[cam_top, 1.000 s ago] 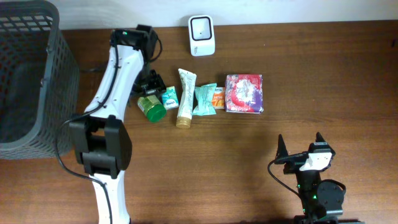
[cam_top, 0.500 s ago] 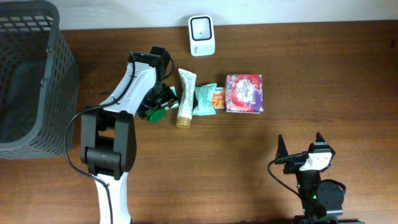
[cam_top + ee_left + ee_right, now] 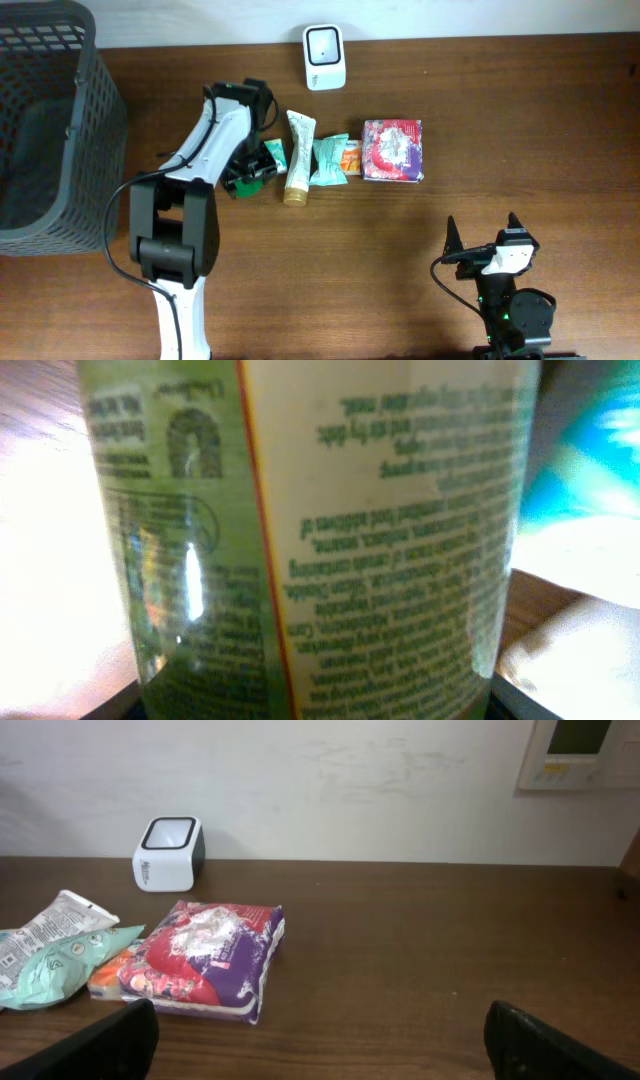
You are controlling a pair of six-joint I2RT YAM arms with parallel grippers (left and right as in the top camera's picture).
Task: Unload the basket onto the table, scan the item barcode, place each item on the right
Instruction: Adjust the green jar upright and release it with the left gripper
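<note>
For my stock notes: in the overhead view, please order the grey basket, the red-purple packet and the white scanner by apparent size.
1. grey basket, clearly the largest
2. red-purple packet
3. white scanner, somewhat smaller than the packet

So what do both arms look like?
The left arm has white shells, black joints and a black cable beside it; the left gripper is black. The right gripper has black pointed fingers, a white block behind, a green light below.
</note>
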